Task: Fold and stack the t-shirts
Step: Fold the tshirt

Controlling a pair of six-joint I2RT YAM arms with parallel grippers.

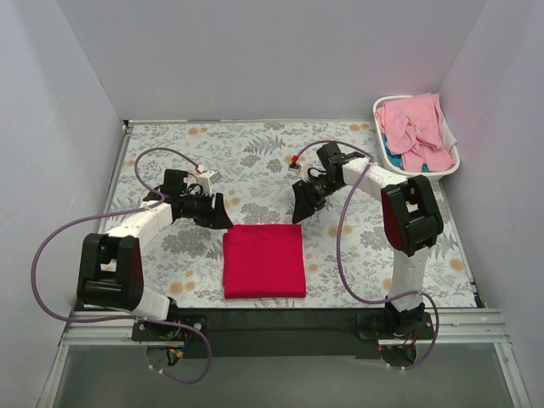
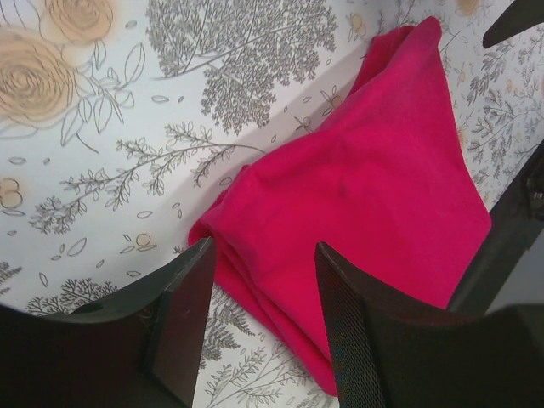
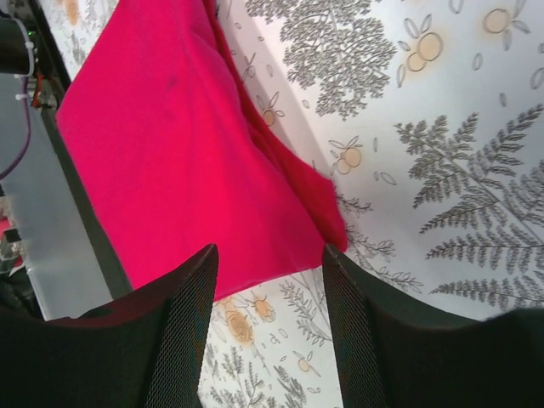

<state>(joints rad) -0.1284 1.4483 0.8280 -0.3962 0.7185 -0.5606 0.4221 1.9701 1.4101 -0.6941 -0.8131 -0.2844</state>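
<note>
The crimson red t-shirt [image 1: 263, 260] lies folded into a flat square near the table's front middle. It also shows in the left wrist view [image 2: 374, 187] and in the right wrist view [image 3: 187, 153]. My left gripper [image 1: 223, 218] is open and empty, just off the shirt's far left corner [image 2: 263, 280]. My right gripper [image 1: 301, 209] is open and empty, just off the far right corner [image 3: 270, 280]. Pale pink t-shirts [image 1: 414, 131] lie crumpled in the white laundry basket [image 1: 451, 164] at the back right.
The table [image 1: 255, 153] has a floral-print cover. Grey walls close in the left, back and right sides. A black base rail [image 1: 280, 327] runs along the near edge in front of the red shirt.
</note>
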